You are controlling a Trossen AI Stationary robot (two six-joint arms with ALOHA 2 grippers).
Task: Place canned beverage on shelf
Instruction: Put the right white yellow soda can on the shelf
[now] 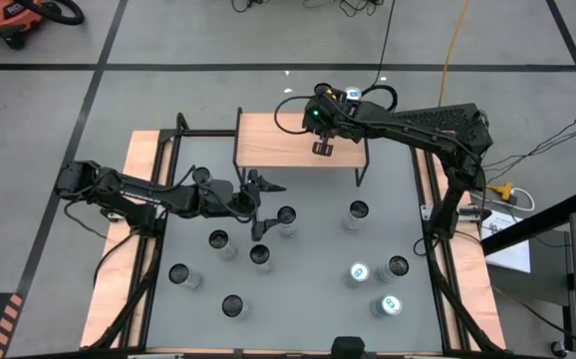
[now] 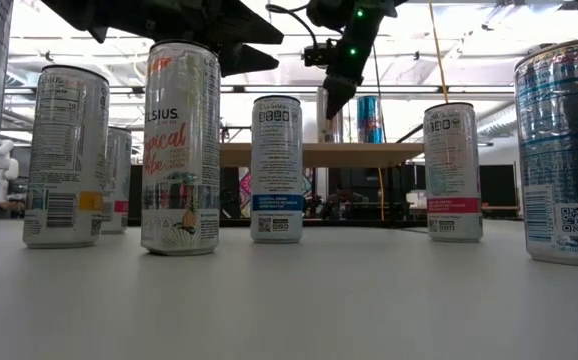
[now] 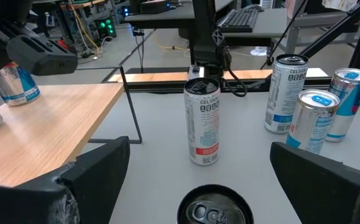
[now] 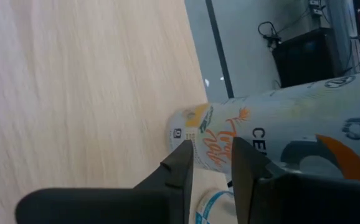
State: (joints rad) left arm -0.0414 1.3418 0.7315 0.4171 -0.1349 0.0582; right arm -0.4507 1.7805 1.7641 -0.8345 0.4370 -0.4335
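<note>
Grey surface [image 1: 308, 259] with sealed beverage cans standing upright and well apart. In the low view, a tall can [image 2: 180, 148] reads "CELSIUS" with tropical artwork; two slimmer white cans behind carry barcodes. The shelf [image 1: 298, 140] stands at the far edge, with cans on its plank. Right gripper [image 1: 323, 149] hangs above the shelf, jaws nearly pressed together, holding nothing; a Celsius can [image 4: 279, 134] stands just beyond them. Left gripper [image 1: 265, 199] hovers over a can [image 3: 214, 208], jaws spread wide.
</note>
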